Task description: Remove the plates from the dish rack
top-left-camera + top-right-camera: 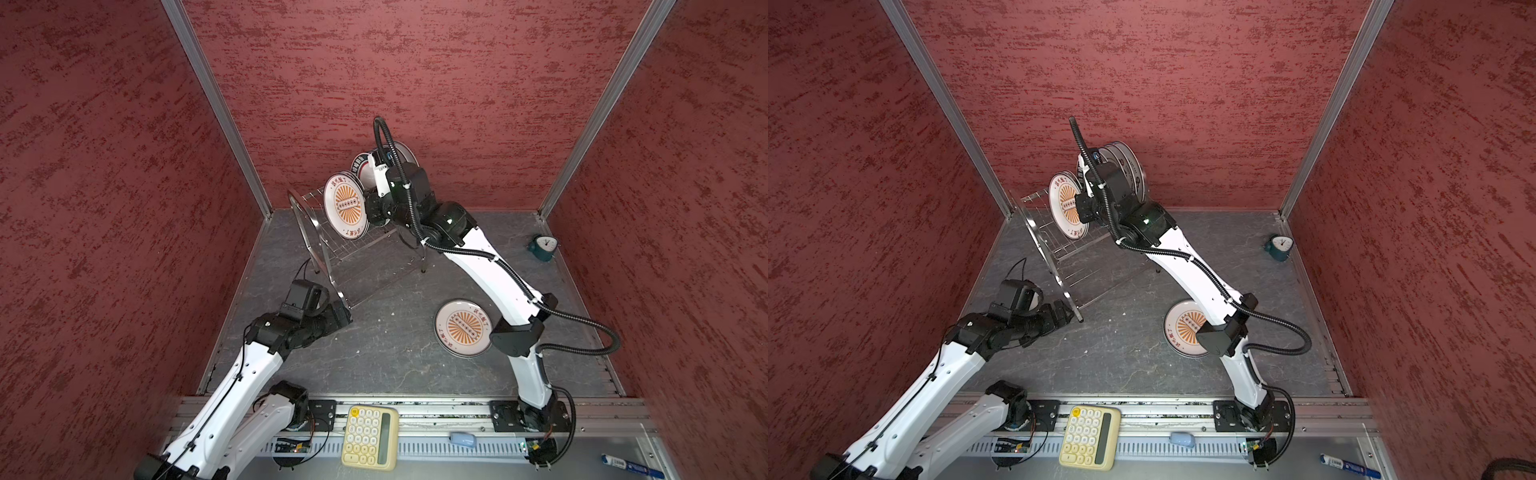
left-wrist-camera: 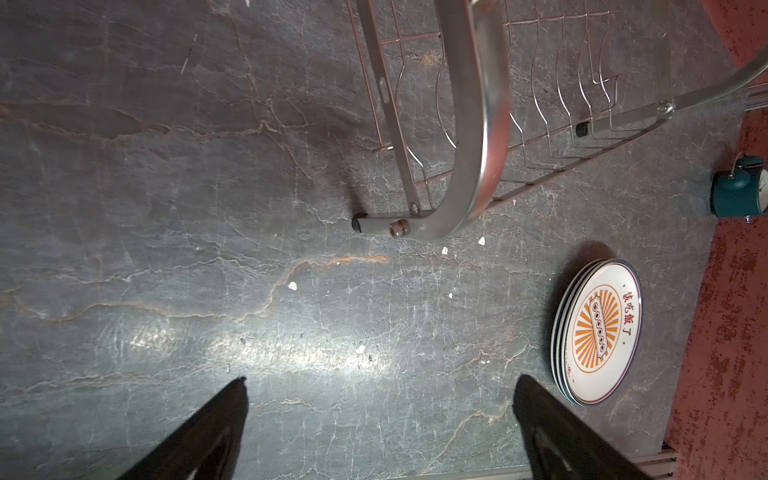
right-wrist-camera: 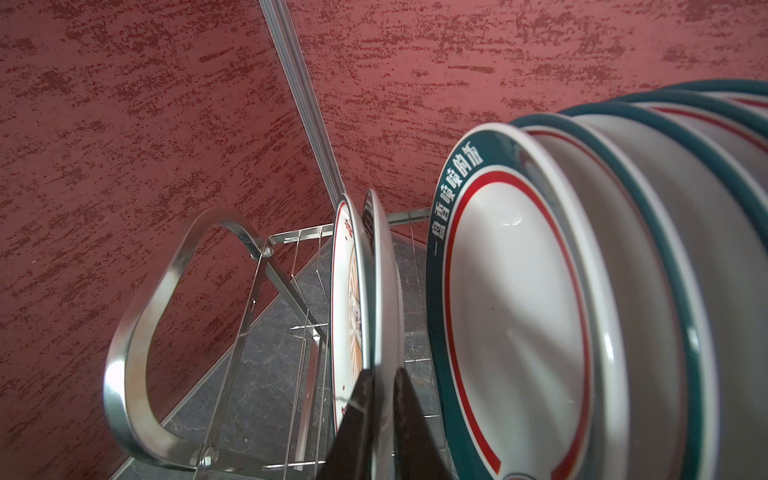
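A: In both top views the dish rack (image 1: 316, 235) stands at the back of the table (image 1: 395, 353). The right gripper (image 1: 369, 210) is up at its sunburst plates (image 1: 346, 205), and a stack of plates (image 1: 463, 328) lies flat by that arm.
B: And the left gripper (image 1: 343, 318)?
A: Low by the rack's foot, spread wide, empty — the left wrist view shows both fingers (image 2: 216, 428) apart over bare table.
B: Right wrist view?
A: Jaws pressed onto the rim of one upright plate (image 3: 384, 291), teal-banded plates (image 3: 519, 291) just beside.
B: Glazed, rigid, fairly heavy for a rim pinch, I'd judge — slippery and chip-prone. Lift straight out of the slot, hold at the rim, keep clear of its neighbours
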Tool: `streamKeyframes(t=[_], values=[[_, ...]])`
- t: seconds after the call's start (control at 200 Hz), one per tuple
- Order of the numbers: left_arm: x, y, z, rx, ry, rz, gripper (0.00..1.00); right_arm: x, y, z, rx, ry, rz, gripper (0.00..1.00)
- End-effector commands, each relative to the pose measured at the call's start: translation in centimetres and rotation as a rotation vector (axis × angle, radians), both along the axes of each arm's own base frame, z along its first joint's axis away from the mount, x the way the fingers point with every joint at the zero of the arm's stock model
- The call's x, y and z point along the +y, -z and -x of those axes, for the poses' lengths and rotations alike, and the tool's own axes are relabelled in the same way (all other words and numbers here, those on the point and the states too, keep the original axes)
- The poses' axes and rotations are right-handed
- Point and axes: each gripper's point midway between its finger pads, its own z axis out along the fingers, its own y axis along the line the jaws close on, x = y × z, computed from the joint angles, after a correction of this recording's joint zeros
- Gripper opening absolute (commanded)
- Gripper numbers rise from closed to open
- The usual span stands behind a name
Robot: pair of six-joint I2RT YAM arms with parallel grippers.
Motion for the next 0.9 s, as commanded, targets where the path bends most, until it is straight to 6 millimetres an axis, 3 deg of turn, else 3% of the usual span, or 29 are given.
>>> streamKeyframes(t=[0.0, 0.366, 0.897], values=[[0.0, -0.1, -0.2, -0.014, 0.003, 0.008, 0.99, 0.1, 7.0, -0.7, 0.13, -0.004, 0.166, 0.1], [-0.1, -0.1, -0.3, -0.016, 0.002, 0.01, 1.0, 0.6, 5.7, 0.0, 0.116, -0.039, 0.132, 0.02], [-0.1, 0.2, -0.3, -0.01, 0.002, 0.007, 1.0, 1.9, 6.3, 0.8, 0.11, -0.091, 0.154, 0.0]])
